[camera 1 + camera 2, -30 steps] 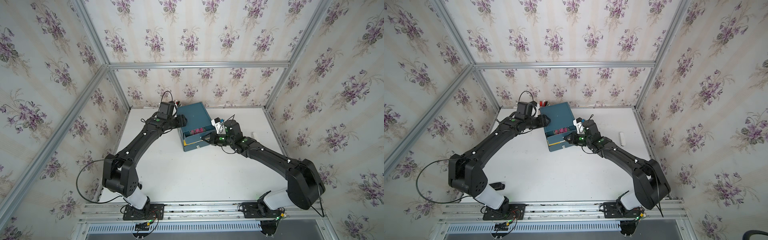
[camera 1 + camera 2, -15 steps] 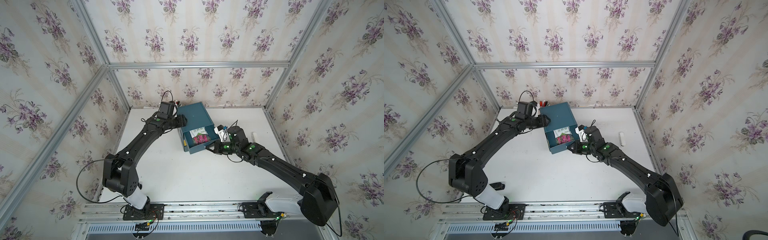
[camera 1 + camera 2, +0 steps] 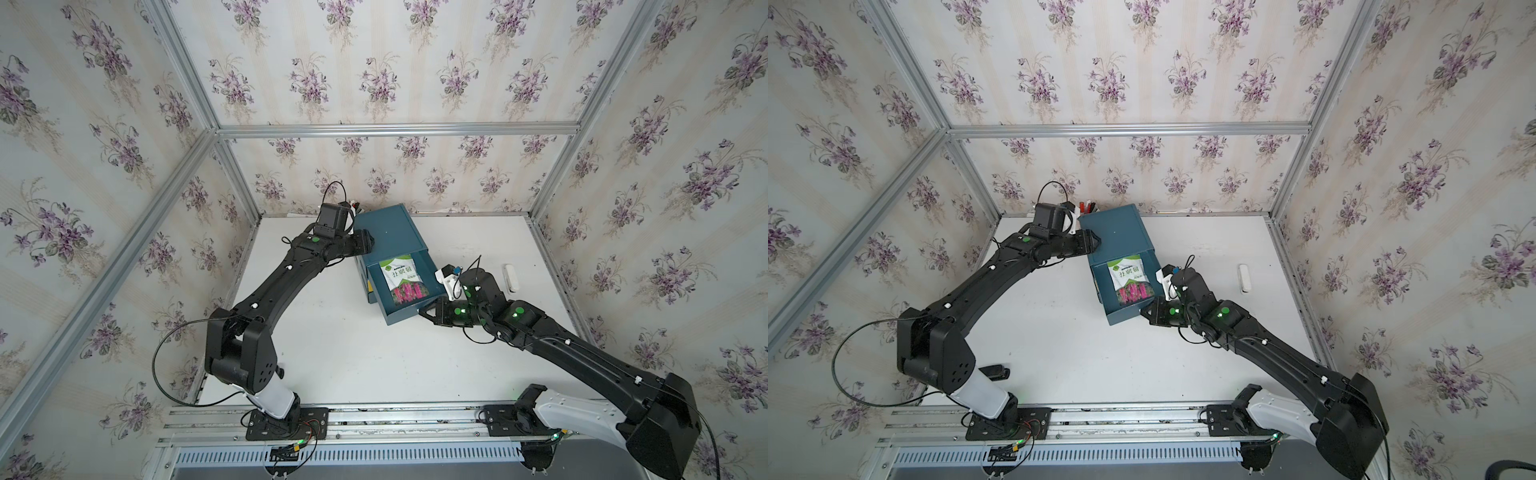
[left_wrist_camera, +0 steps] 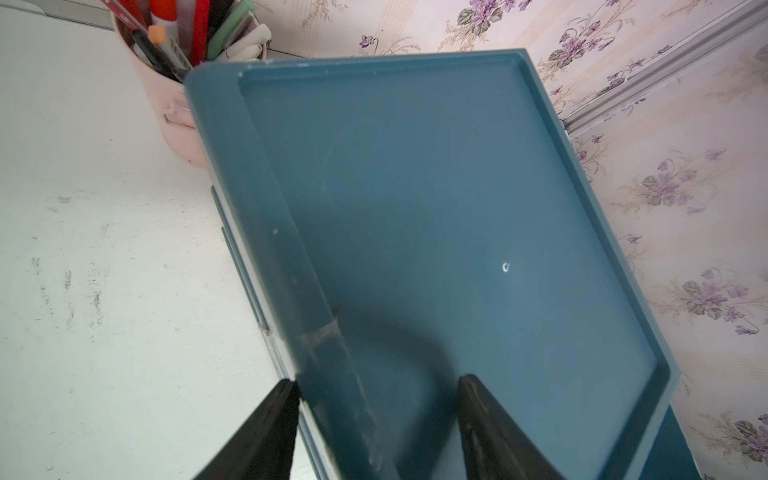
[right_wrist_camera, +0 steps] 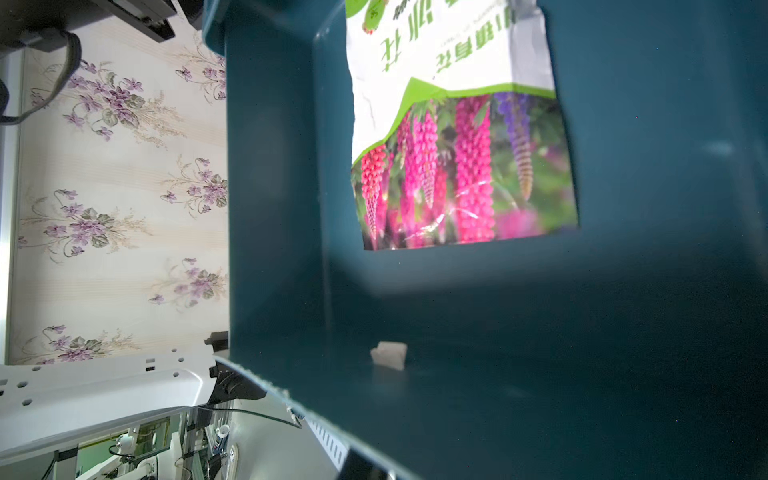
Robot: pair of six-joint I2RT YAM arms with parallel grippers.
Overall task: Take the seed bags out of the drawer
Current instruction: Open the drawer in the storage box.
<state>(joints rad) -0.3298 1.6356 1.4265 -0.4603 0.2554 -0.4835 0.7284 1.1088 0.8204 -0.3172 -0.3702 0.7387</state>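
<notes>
1. Top views: the drawer [image 3: 405,291] is pulled out, a seed bag [image 3: 402,280] lying inside — right gripper [image 3: 428,311] closed on its front wall, presumably to pull it.
2. Left wrist: left gripper [image 4: 376,419] fingers [image 4: 266,428] straddle the cabinet [image 4: 449,216] edge, probably bracing it.
3. Right wrist: bag flat on drawer floor — fingers unseen.

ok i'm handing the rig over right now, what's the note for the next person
Left gripper: jaws clamped on the side edge of the blue cabinet, bracing it.
Right gripper: shut at the front wall of the drawer; the hold itself is hidden.
Drawer pulled open. One seed bag lies flat inside, pink flowers up; any others can't be seen.
Done: drawer opened. Left: lift the bags out onto the table; none is out yet.
</notes>
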